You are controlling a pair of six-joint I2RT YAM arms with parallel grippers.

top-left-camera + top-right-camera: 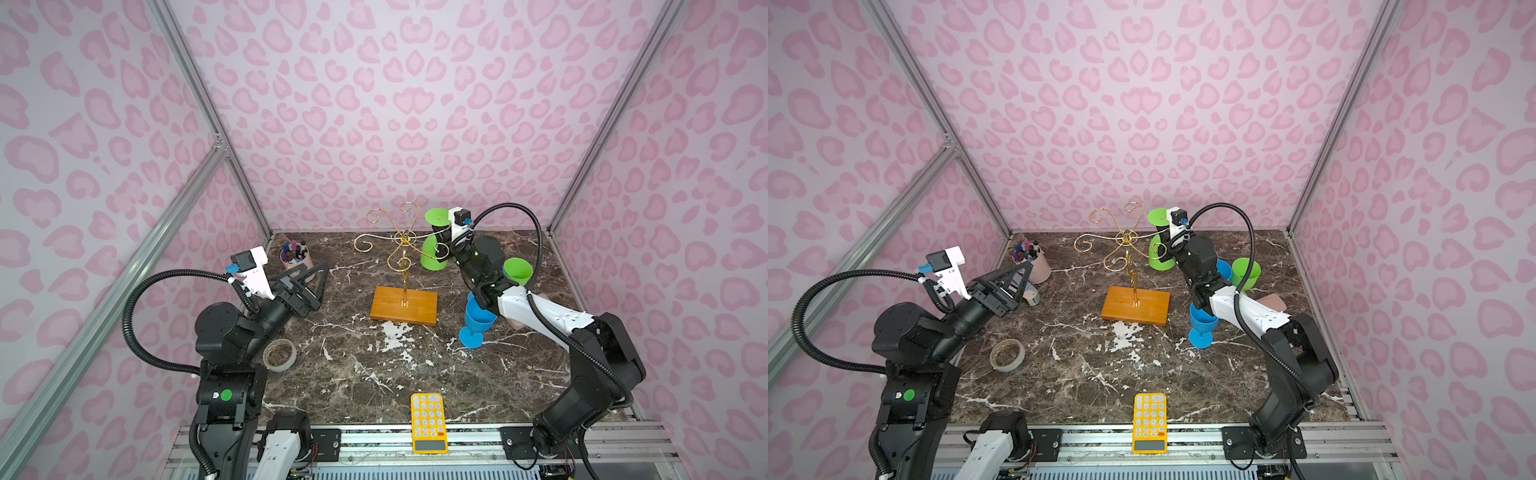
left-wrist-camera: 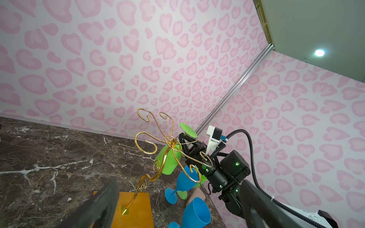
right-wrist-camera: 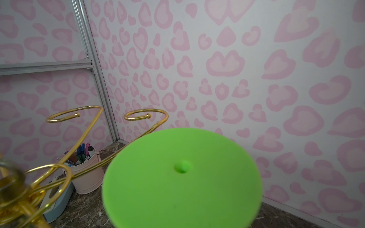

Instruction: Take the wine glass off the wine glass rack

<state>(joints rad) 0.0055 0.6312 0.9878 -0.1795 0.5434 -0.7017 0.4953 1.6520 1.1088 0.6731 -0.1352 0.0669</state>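
Wine glass, green and apparently plastic, is being held upside down at the right side of the wine glass rack. Its foot is uppermost and its bowl is hanging below a curled gold arm. Whether the stem is clear of the wire cannot be told. The stem is being clamped by the right pincer, which is closed almost fully around it between foot and bowl.

The wine glass is being judged light, stiff and fairly tough, though smooth enough to slip or swing. The narrow stem is being taken as the proper place for a hold. A sideways draw along the arm is being called for, so that the foot is not caught on the scroll.

The rack is being carried on a wooden base on the marble desk, and could be tipped if dragged. The left pincer is being held wide open and empty near the pen cup.

No brand or label is being made out. The key markings on the yellow calculator are too small to be read.
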